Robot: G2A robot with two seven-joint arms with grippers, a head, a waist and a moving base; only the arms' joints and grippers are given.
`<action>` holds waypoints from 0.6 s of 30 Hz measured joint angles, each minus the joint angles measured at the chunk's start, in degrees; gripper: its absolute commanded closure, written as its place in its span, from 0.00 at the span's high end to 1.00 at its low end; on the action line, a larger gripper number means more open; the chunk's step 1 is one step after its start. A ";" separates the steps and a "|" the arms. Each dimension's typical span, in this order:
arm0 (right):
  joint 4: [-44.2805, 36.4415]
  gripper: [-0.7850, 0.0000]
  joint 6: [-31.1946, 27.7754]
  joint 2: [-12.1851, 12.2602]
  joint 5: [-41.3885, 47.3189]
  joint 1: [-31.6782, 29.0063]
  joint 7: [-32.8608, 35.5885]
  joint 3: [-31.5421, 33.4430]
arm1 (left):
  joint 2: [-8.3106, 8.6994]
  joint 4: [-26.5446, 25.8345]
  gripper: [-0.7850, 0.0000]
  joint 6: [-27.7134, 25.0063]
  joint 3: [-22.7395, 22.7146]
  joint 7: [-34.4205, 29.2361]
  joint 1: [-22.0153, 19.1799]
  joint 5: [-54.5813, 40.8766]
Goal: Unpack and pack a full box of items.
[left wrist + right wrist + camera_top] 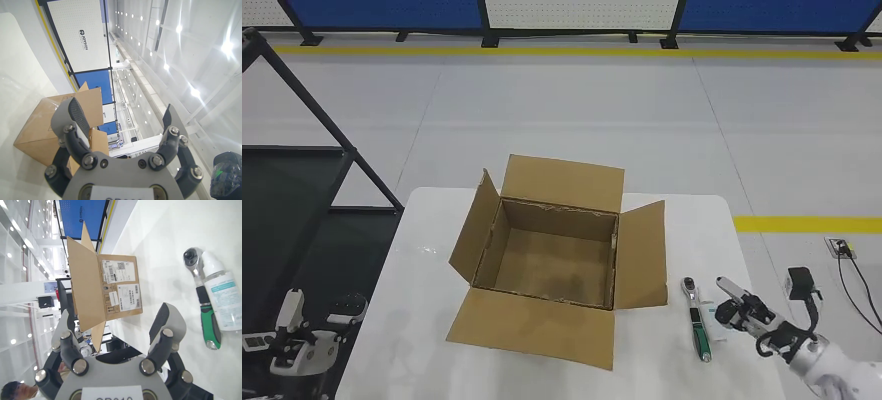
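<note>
Left fingers (77, 113): we see them spread wide, with the dark pads facing each other. They are at the left side of the counter (432, 270), beyond its edge and well apart from the box (552, 262).
Right fingers (160, 321): these are also spread wide and hold no object. They hover over the right part of the counter, near the bottle (221, 291) and the ratchet wrench (205, 306), which lie beside them and not between them.
Bottle: it is clear, with a white cap and a pale label. It lies on its side on the counter, against the ratchet wrench, on the side away from the box.
Ratchet wrench: it lies flat, with the metal head pointing away from the robot and the green handle toward it. It is between the box and the bottle.
Box: it is brown cardboard and stands upright in the middle of the counter. All four flaps (564, 183) are folded outward, and from above we see its bare bottom. The outer wall toward the right fingers carries several printed labels (119, 273).
</note>
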 measured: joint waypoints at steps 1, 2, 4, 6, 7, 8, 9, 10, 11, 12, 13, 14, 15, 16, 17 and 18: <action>-1.27 1.00 -0.29 0.07 -4.79 -0.66 -3.19 -1.09 | 0.00 0.00 1.00 0.00 0.00 0.00 0.00 0.00; -2.54 1.00 -0.59 0.11 -11.44 -1.64 -7.69 -2.13 | 0.00 0.00 1.00 0.00 0.00 0.00 0.00 0.00; -3.92 1.00 0.61 0.04 -20.74 -3.36 -14.66 -3.75 | 0.00 0.00 1.00 0.00 0.00 0.00 0.00 0.00; -4.67 1.00 1.29 0.00 -29.70 -4.83 -20.26 -5.81 | 0.00 0.00 1.00 0.00 0.00 0.00 0.00 0.00; -4.51 1.00 1.68 0.00 -32.90 -5.22 -21.77 -6.44 | 0.00 0.00 1.00 0.00 0.00 0.00 0.00 0.00; -4.13 1.00 2.17 0.04 -36.51 -5.44 -22.94 -7.14 | 0.00 0.00 1.00 0.00 0.00 0.00 0.00 0.00; -3.71 1.00 2.20 0.11 -38.86 -5.44 -23.06 -7.52 | 0.00 0.00 1.00 0.00 0.00 0.00 0.00 0.00; -3.20 1.00 1.79 0.24 -41.18 -5.35 -22.52 -7.78 | 0.00 0.00 1.00 0.00 0.00 0.00 0.00 0.00; -2.47 1.00 0.86 0.43 -43.99 -5.05 -21.48 -7.91 | 0.00 0.00 1.00 0.00 0.00 0.00 0.00 0.00; -1.86 1.00 0.02 0.58 -45.64 -4.75 -20.61 -7.94 | 0.00 0.00 1.00 0.00 0.00 0.00 0.00 0.00; -1.24 1.00 -1.03 0.72 -47.03 -4.44 -19.51 -7.94 | 0.00 0.00 1.00 0.00 0.00 0.00 0.00 0.00; -0.46 1.00 -2.75 0.97 -48.88 -3.96 -17.83 -7.89 | 0.00 0.00 1.00 0.00 0.00 0.00 0.00 0.00; 0.12 1.00 -4.07 1.16 -50.43 -3.60 -16.63 -7.85 | 0.00 0.00 1.00 0.00 0.00 0.00 0.00 0.00; 0.67 1.00 -5.34 1.34 -52.24 -3.28 -15.59 -7.95 | 0.00 0.00 1.00 0.00 0.00 0.00 0.00 0.00; 1.24 1.00 -6.83 1.53 -54.91 -2.92 -14.74 -8.33 | 0.00 0.00 1.00 0.00 0.00 0.00 0.00 0.00; 1.60 1.00 -7.69 1.62 -56.53 -2.71 -14.69 -8.67 | 0.00 0.00 1.00 0.00 0.00 0.00 0.00 0.00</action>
